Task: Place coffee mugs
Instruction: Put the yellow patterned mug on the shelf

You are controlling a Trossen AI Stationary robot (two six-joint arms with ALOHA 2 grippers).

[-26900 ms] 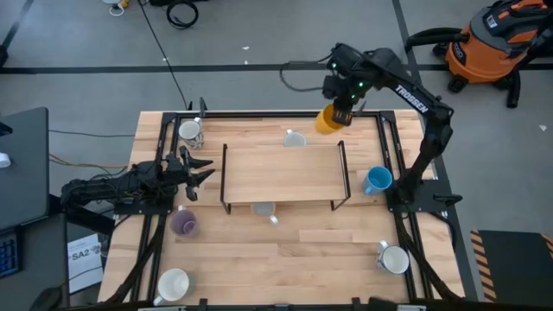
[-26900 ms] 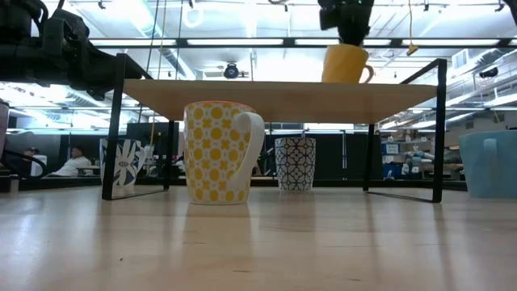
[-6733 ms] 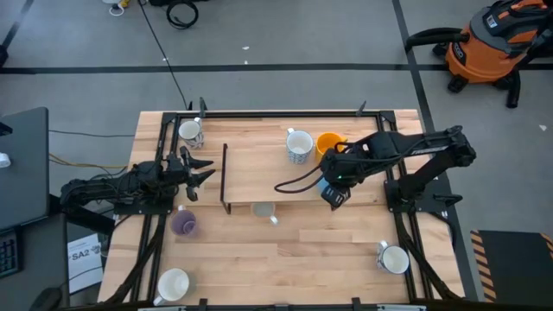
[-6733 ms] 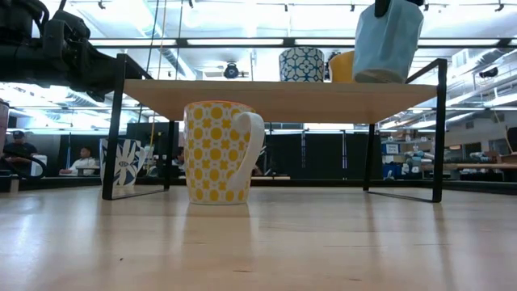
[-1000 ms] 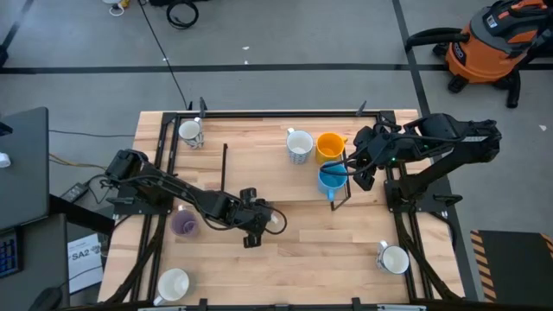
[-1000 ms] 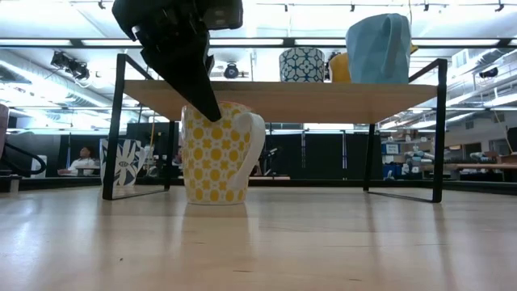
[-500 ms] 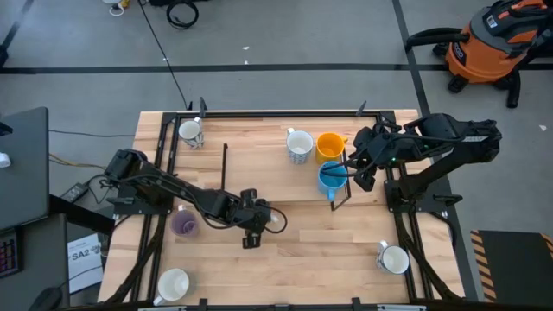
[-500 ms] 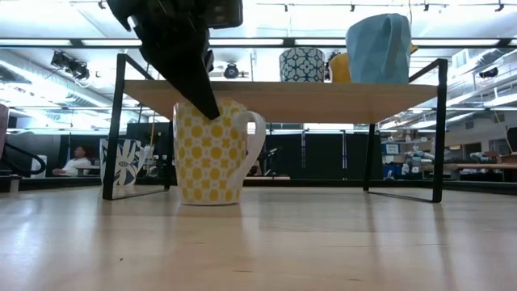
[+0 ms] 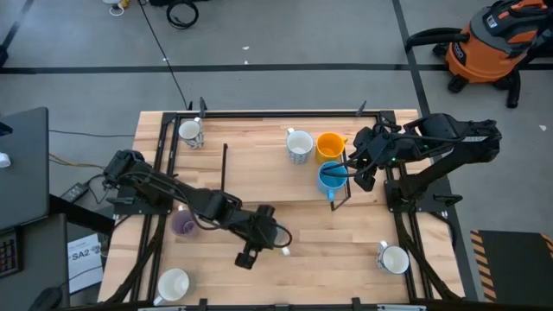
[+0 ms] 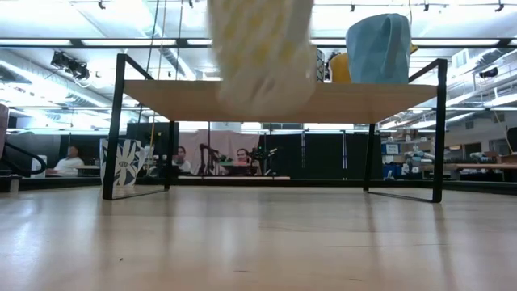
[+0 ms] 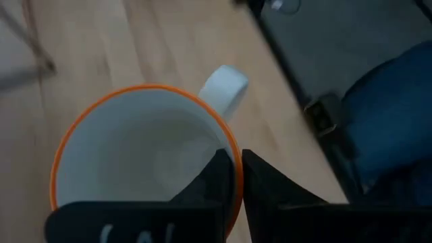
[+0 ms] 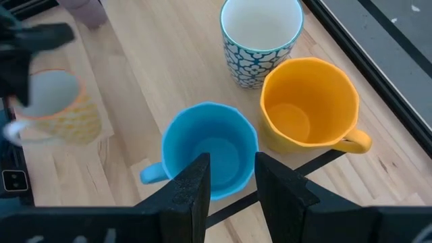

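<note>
From above, the left gripper (image 9: 262, 231) is reaching over the table's (image 9: 328, 250) near middle, well apart from the right gripper (image 9: 352, 170), which is sitting just to the right of the blue mug (image 9: 330, 178) on the shelf (image 9: 259, 168). At table height, the yellow-patterned mug (image 10: 262, 52) is hanging blurred, clear of the tabletop. In the left wrist view, the fingers (image 11: 260, 189) are pinching that mug's orange rim (image 11: 233, 152), one inside and one outside; in the right wrist view, the right gripper's fingers (image 12: 192, 182) are standing apart beside the blue mug (image 12: 209, 152), gripping nothing.

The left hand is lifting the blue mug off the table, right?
Not quite. The left hand is lifting the yellow-patterned mug, pinching its orange rim, as the left wrist view shows. In the low view it hangs above the table. The blue mug sits on the shelf.
</note>
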